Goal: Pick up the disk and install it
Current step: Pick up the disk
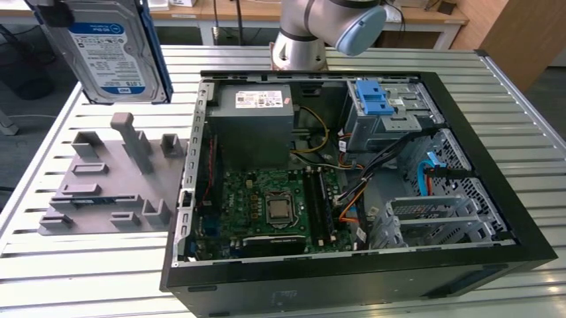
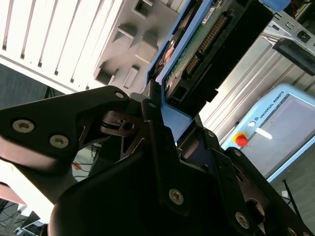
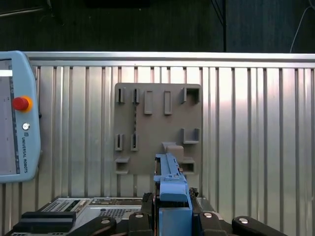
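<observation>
Disk (image 1: 111,50): was held in the air above the grey holder plate (image 1: 106,192), beside the open computer case (image 1: 521,218); was gripped at the blue carrier edge by part-open jaws; seemed stiff, rather heavy, fragile at the bare circuit board; probably best taken by the carrier sides.

The disk (image 1: 106,52) — seemingly silver-grey — wears a white-and-blue label, blue frame.

Open computer case (image 1: 354,285) — grey fixture (image 1: 111,182)
</observation>
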You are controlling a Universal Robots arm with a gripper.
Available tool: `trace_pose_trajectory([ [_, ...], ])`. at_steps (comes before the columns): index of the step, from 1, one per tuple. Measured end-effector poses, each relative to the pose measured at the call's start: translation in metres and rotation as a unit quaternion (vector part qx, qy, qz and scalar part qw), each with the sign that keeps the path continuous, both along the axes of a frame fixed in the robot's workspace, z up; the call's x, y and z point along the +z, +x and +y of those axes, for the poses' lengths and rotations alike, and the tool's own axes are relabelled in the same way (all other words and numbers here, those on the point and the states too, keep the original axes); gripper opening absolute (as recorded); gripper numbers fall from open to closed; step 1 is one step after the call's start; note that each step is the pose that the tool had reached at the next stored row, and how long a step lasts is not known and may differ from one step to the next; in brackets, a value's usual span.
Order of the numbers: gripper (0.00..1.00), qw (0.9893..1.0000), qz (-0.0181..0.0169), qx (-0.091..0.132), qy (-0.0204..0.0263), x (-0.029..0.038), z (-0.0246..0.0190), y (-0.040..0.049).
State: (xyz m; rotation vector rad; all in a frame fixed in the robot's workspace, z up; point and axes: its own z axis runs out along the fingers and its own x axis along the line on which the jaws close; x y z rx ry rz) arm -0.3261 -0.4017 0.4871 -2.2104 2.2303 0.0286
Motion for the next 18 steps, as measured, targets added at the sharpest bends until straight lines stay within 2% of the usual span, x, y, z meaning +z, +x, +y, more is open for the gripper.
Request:
trace_pose_trajectory([
  [18, 0.36, 1.0000, 0.0000, 0.000, 0.0000, 0.0000, -0.0058, 0.0171],
])
